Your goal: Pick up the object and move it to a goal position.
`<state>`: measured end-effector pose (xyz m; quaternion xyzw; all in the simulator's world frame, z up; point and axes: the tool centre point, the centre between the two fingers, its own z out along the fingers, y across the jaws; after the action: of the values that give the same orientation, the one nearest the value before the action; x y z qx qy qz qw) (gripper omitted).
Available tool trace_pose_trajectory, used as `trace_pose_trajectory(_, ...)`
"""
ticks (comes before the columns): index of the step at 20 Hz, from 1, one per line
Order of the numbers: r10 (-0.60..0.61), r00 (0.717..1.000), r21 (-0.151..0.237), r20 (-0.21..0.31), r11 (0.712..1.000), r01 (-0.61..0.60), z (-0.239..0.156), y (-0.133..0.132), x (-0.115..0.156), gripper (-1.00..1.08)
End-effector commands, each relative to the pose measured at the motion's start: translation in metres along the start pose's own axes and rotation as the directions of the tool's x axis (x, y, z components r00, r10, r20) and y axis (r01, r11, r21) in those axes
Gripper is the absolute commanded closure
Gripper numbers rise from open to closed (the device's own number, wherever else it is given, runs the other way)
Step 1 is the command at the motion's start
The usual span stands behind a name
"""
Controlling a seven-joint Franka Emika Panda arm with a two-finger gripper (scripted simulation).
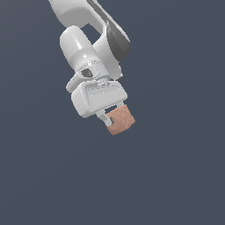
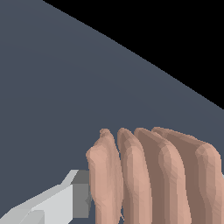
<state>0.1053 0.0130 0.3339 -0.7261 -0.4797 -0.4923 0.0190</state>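
The object [image 1: 120, 120] is a small salmon-brown blocky lump held below the white gripper [image 1: 115, 121], which is shut on it. The arm hangs tilted over the dark grey floor, and the lump is off the surface. In the wrist view the object [image 2: 153, 175] fills the lower part of the picture, its parallel ridges plain to see. One grey-padded finger [image 2: 78, 197] presses against its side; the other finger is hidden behind the lump.
A plain dark grey floor [image 1: 176, 176] lies under the arm. In the wrist view the floor [image 2: 65, 87] ends at a straight edge, with black beyond it.
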Motion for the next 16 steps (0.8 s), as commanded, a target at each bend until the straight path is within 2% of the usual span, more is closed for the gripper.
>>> trace_pose_trajectory(1,-0.026,0.998,-0.02,-0.059,0.999,0.025,-0.013,0.016,0.01,1.08)
trace_pose_trajectory(7,-0.09,0.977,-0.066,-0.195,0.995,0.079,-0.043,0.049,0.031,1.08)
trace_pose_trajectory(16,-0.173,0.918,-0.125,-0.357,0.983,0.137,-0.084,0.084,0.053,1.08)
